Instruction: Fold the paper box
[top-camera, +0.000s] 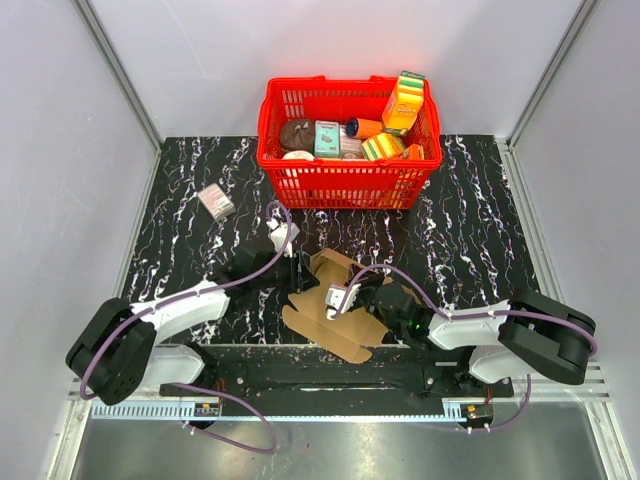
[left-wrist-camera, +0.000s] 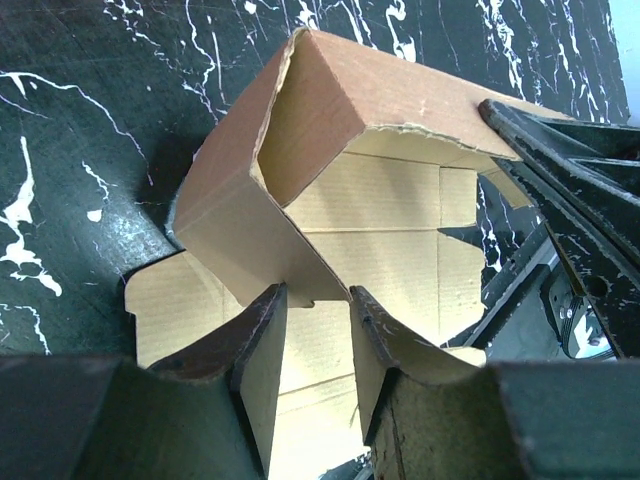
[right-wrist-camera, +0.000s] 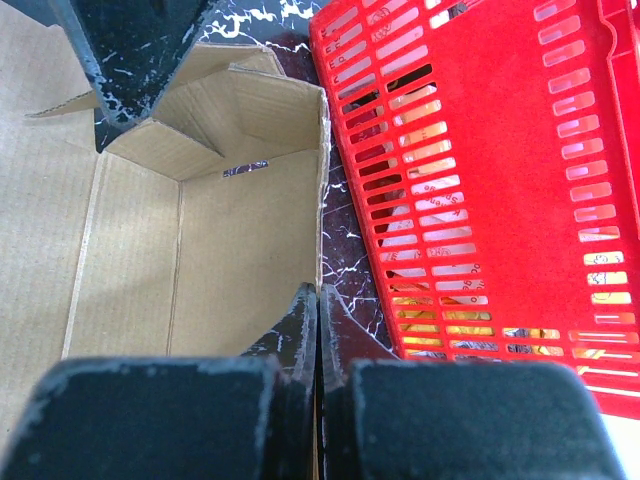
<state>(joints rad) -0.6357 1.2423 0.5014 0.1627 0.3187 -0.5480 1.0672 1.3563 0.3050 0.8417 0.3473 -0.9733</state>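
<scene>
Top external: paper box (top-camera: 322, 325) lies just before red basket (top-camera: 345, 185).
Done: some walls raised.
Remaining: near panels flat.
Left gripper (left-wrist-camera: 315, 310): half spread, astride a flap.
Right gripper (right-wrist-camera: 318, 305): pressed together, seemingly pinching a wall edge.

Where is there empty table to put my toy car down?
Best spot: the bare table right of the red basket, beyond the right arm. A smaller patch lies between the small pinkish-grey box and the left arm. The middle is crowded: the left gripper and right gripper meet at the paper box.
</scene>
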